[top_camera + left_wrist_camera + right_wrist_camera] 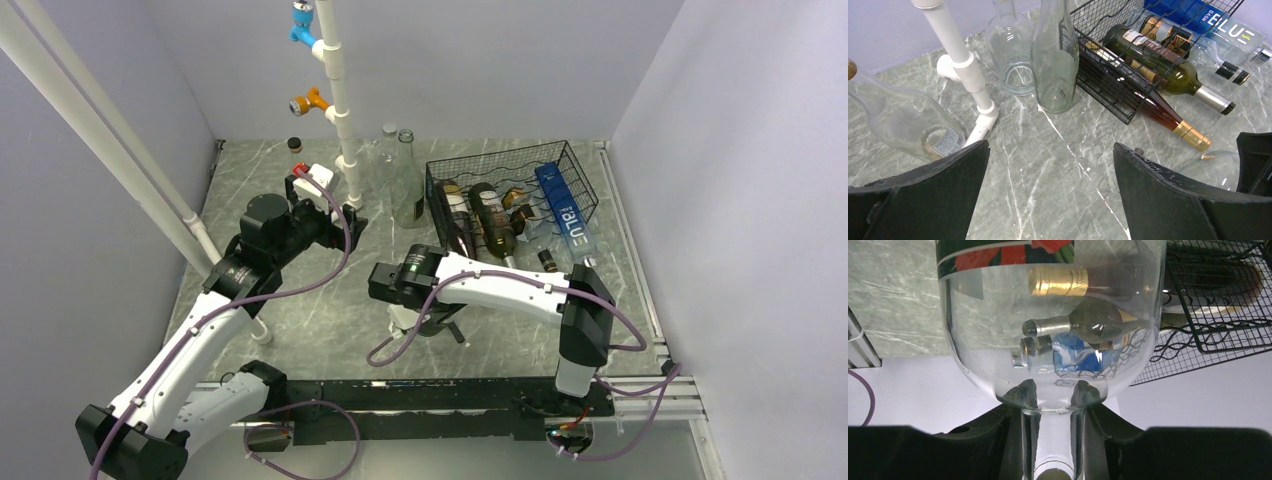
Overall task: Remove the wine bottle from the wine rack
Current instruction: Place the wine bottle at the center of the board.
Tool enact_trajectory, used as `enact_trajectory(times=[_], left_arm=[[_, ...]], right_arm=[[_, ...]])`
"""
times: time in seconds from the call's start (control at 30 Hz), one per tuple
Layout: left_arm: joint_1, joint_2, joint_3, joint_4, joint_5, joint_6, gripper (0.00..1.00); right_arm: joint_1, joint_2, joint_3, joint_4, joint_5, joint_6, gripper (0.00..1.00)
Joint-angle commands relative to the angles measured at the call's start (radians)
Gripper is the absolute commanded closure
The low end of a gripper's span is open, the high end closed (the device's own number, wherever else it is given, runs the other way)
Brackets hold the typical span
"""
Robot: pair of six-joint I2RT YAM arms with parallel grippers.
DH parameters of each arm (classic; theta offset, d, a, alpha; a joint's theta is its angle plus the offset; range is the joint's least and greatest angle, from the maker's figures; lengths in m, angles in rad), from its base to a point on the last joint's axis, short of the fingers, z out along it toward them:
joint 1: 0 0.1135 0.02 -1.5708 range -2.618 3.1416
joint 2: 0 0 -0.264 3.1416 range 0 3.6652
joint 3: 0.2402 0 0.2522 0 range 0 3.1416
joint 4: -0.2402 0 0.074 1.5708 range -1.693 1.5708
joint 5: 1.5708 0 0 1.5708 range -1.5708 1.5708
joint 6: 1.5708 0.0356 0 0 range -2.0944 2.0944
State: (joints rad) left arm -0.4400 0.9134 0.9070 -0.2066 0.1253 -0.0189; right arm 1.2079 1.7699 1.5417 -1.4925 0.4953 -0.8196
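Nearest the right wrist cam, the right tool [1053, 399] was clamped nearly shut on the neck of the clear wine bottle [1048, 340], fingertips hard up vs. the shoulder, red-flower label on the far side of the body. From the top cam the bottle was already off the wine rack [562, 158], out front near its left corner & between the two arms; couldn't tell if the base touched the surface [320, 320]. Handling, my read: glass, so stiff, smooth, breakable; see-through & prob. empty, so light-ish, but long enough to swing from a neck hold. The neck looked the right spot, narrow enough for the jaws, w/ shoulder & lip to stop a slide. Left tool [1050, 150] hung wide open, nothing in it, over bare surface. Further off, the rack held several dark bottles [1168, 70] plus a blue-labelled one [1208, 20], necks poking out front. Just left of it stood two empty clear bottles [1055, 60] by a white pipe stand [965, 70].
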Motion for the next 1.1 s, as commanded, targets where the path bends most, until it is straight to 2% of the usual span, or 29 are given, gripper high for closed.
enact_trajectory(times=[0.0,0.17,0.53,0.7,1.07], left_arm=[[0.004,-0.011,0.0,0.031,-0.004,0.007,0.01],[0.004,-0.013,0.0,0.03,-0.002,0.007,0.01],[0.004,-0.02,0.001,0.03,-0.003,0.007,0.01],[0.004,-0.022,0.001,0.03,-0.003,0.007,0.01],[0.004,-0.024,0.001,0.03,-0.009,0.007,0.01]], right_arm=[[0.016,0.002,0.027,-0.011,0.107,-0.009,0.9],[0.027,0.016,0.033,-0.011,0.122,-0.019,0.84],[0.058,0.036,0.071,-0.01,0.12,-0.029,0.57],[0.072,0.04,0.087,-0.01,0.115,-0.029,0.49],[0.109,0.034,0.141,-0.011,0.097,-0.031,0.17]])
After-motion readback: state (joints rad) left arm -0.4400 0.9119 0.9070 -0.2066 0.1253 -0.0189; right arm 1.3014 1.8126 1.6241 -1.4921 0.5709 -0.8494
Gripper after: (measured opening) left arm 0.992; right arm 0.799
